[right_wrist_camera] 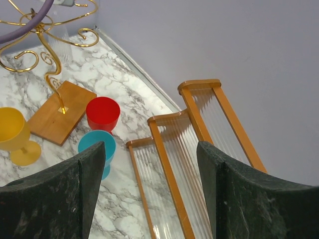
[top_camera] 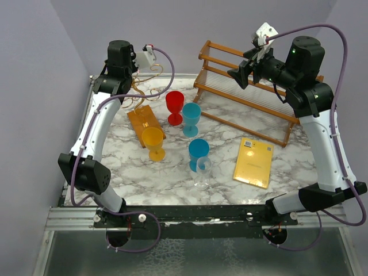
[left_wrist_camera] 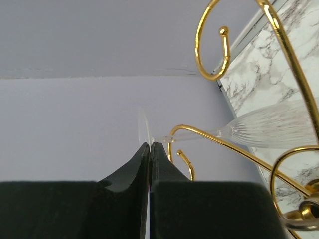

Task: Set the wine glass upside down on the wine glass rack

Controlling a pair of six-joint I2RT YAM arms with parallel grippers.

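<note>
Left jaws clamp the wine glass [left_wrist_camera: 269, 130] foot, its stem ahead in the wine glass rack [left_wrist_camera: 224, 32]; right jaws gape. Hanging step, seemingly; next, seat it and release.

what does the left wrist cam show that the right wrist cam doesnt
Only the left wrist view: the left gripper shut on the foot of the clear wine glass, whose stem lies across a gold arm.
Only the right wrist view: the open right gripper, the red glass, blue glass, yellow glass, the slatted wooden rack and the wire stand's wooden base.
Both: the wine glass rack with its curled gold arms, and the marble table.
</note>
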